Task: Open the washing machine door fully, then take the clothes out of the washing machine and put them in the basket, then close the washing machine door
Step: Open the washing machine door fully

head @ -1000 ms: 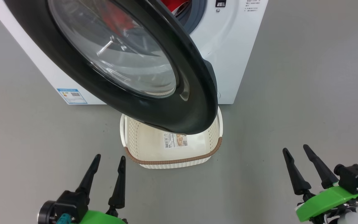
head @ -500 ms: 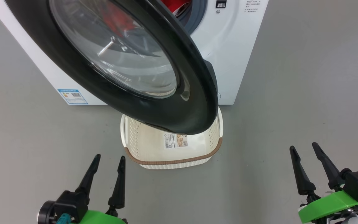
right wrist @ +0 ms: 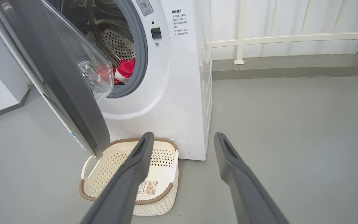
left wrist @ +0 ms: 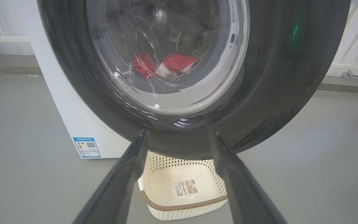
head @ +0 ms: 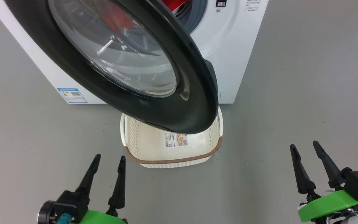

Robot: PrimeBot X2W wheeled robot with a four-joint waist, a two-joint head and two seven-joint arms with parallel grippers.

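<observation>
grey floor (head: 291, 93) holds the basket (head: 172, 161) under the half-open washing machine door (head: 197, 102); clothes (right wrist: 125, 70) sit inside; left pincer (head: 110, 156), right pincer (head: 303, 144) both released.

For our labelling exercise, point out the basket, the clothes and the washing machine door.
basket (head: 172, 161), head view, on its brown front rim.
clothes (right wrist: 126, 70), right wrist view, on the red fabric.
washing machine door (head: 199, 109), head view, on its black lower frame.
</observation>
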